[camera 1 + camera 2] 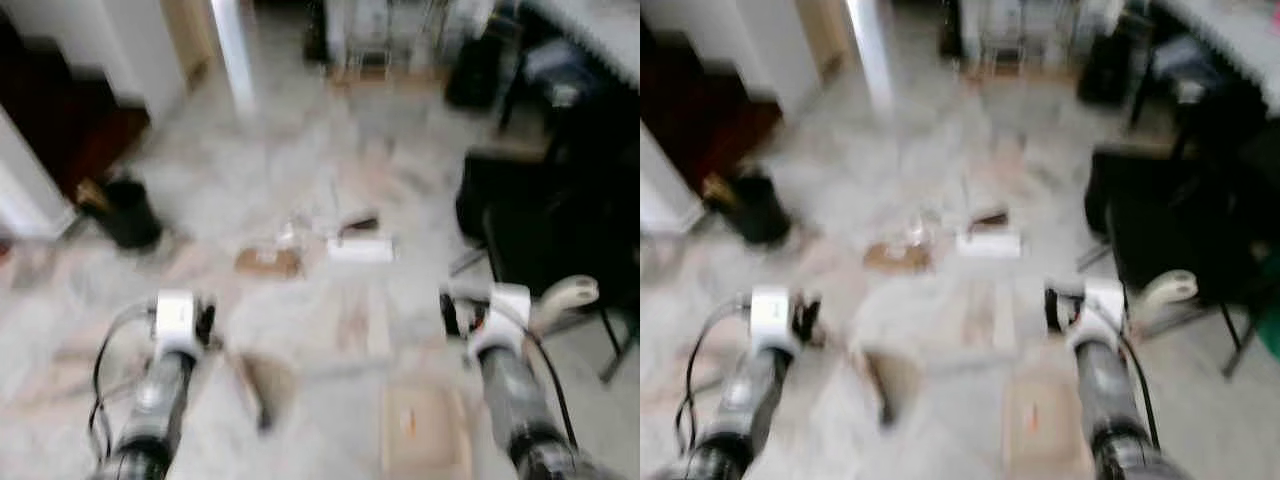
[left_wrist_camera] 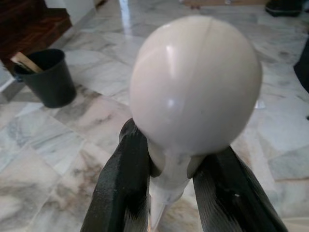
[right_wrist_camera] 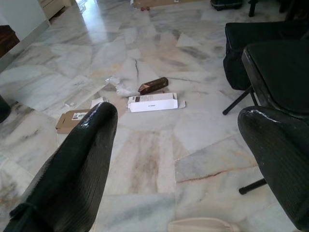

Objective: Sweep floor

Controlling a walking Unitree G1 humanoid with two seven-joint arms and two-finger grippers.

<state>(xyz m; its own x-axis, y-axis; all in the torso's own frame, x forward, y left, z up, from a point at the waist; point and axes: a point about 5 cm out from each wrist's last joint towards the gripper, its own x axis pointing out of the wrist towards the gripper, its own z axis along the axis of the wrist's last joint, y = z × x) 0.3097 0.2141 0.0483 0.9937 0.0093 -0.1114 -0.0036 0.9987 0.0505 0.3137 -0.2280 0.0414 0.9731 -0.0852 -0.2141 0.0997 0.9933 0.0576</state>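
Note:
My left gripper is shut on the neck of a cream handle with a rounded, egg-shaped end. In the blurred left eye view that gripper is low on the left, with a dark blurred shape below it. Apart from it on the right, my right gripper stands open with nothing between its fingers, above the marble floor. Litter lies ahead: a white box, a small brown box, a flat cardboard piece and a crumpled wrapper.
A black bucket with a wooden stick in it stands at the left, by a white wall corner. Black chairs crowd the right side. A cream curved object lies beside the right arm. A cream dustpan lies near my feet.

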